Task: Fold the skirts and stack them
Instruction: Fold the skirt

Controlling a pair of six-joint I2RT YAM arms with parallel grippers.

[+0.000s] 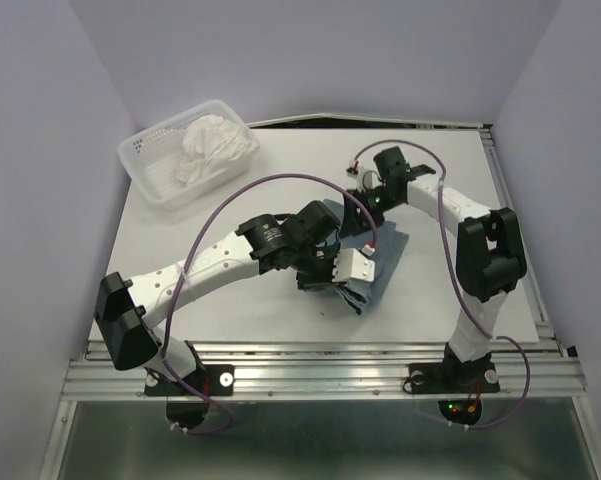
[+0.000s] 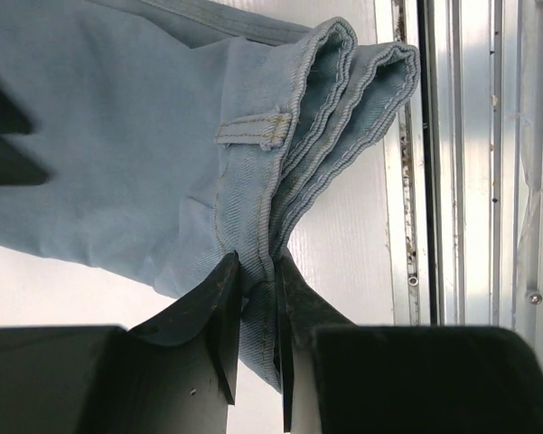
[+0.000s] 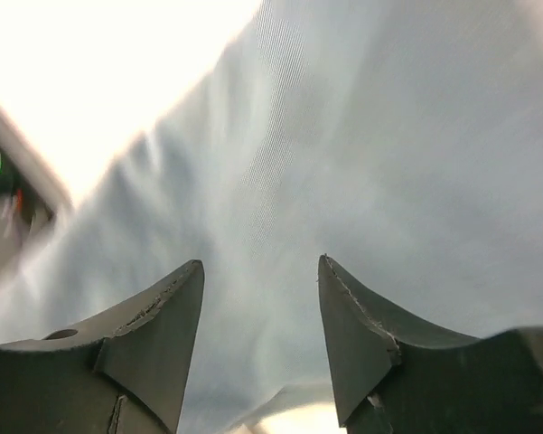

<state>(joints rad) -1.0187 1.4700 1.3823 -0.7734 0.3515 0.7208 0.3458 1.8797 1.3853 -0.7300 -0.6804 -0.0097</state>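
While its dark fingers (image 2: 219,303) press together on a bunched fold of the blue-grey skirt (image 2: 117,145), the left gripper (image 2: 257,271) pinches the cloth beside its rolled, stitched hems, a belt loop (image 2: 253,129) lying just beyond the grip. White table (image 2: 343,244) shows under the folds, with a metal rail (image 2: 452,181) alongside.

At the right gripper (image 3: 262,271) the jaws stand apart, and the same blue cloth fills the view past them, blurred; whether the tips touch it cannot be told.

From overhead, the blue-grey skirt lies as a folded bundle at mid-table, the left gripper at its near-left edge and the right gripper at its far edge. The white skirt (image 1: 216,146) sits crumpled in a white mesh basket (image 1: 145,152) at the table's far-left corner, well apart from both arms.
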